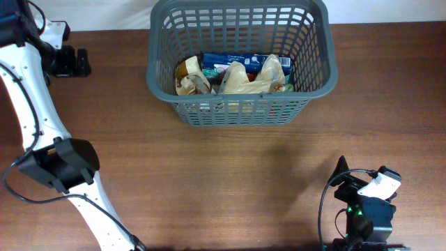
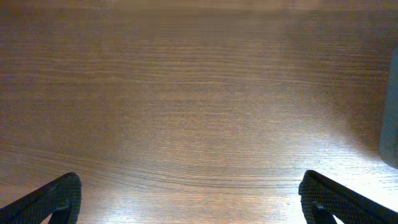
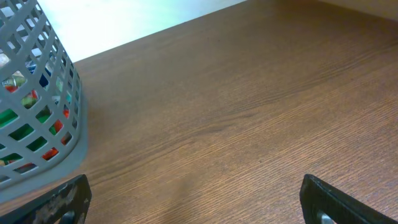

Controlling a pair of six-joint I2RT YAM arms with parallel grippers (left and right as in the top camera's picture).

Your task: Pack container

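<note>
Here's the table (image 1: 223, 181): warm brown wood, grain running side to side, and most of it bare. Beyond its far edge there's a plain white backdrop (image 1: 104, 14), nothing more to make out of the room than that.

The container (image 1: 240, 113) sits at the far middle of the table, right up near that back edge, upright, grey lattice sides all round. Inside, a blue packet (image 1: 240, 61) lies along the back, with crinkly tan bags (image 1: 244, 78) piled in front of it. From the right wrist camera, bits of red and green show through the slots.

The left gripper (image 2: 189, 196) is over at the far left corner, well apart from the basket, jaws spread wide with only wood between them. A bright patch of light falls on the grain there.

The right gripper (image 3: 196, 199) is down at the near right, also gaping, nothing held, the basket off to its left and the tabletop stretching out ahead.
</note>
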